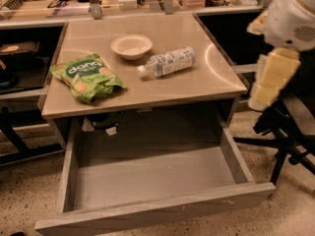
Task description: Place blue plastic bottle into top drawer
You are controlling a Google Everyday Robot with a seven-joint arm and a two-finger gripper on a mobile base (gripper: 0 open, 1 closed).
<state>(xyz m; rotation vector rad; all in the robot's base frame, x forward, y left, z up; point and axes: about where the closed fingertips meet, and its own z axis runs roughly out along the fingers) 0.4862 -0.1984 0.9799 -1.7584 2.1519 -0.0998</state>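
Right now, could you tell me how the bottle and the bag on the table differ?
The bottle is clear with a blue-and-white label; the bag is green. The bottle lies on its side right of centre, cap toward the bag; the bag lies flat near the left edge. Both rest on the table, neither in the open drawer. The gripper hangs off the table's right side, holding neither.

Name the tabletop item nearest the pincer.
The blue plastic bottle, lying right of the bowl and green snack bag; the pincer hangs right of the table.
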